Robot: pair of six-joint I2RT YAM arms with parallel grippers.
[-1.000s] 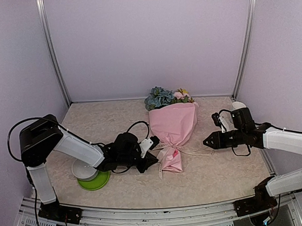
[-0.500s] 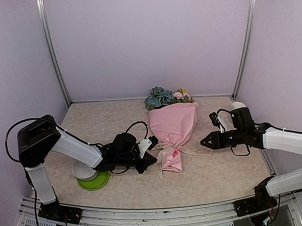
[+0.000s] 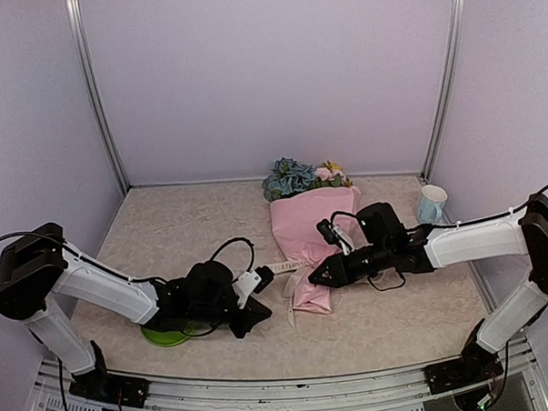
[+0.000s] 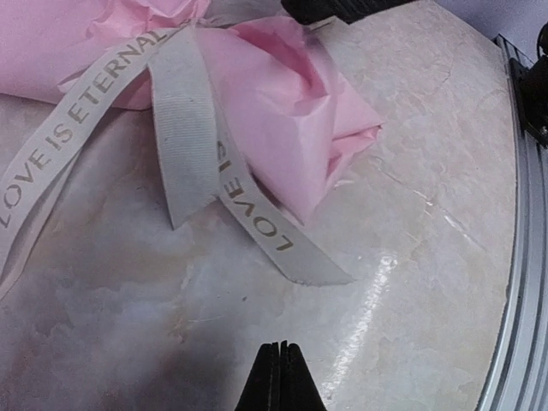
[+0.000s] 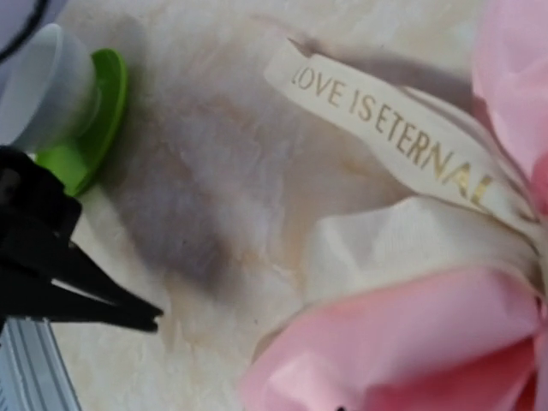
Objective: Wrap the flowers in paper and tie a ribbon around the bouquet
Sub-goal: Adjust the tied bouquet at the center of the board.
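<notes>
The bouquet [image 3: 313, 229] lies mid-table, a pink paper [image 4: 282, 111] cone with the flowers [image 3: 295, 177] at its far end. The cream lettered ribbon [image 4: 184, 145] is tied round the narrow neck [image 3: 287, 263], with two tails lying on the table. My left gripper [image 4: 281, 347] is shut and empty, a short way off one ribbon tail, left of the cone's crumpled end [image 3: 263, 308]. My right gripper [image 3: 314, 281] reaches over the neck from the right. Its fingers barely show in the right wrist view, above the pink paper [image 5: 411, 351] and the ribbon [image 5: 394, 137].
A green dish [image 3: 168, 336] holding a white bowl sits under my left forearm and also shows in the right wrist view [image 5: 98, 111]. A pale mug [image 3: 430, 203] stands at the right wall. The table's near rail [image 4: 522, 257] is close to the left gripper.
My right arm has swung left from the table's right side to the bouquet's tied neck. My left gripper has closed and drawn back a little toward the near edge.
</notes>
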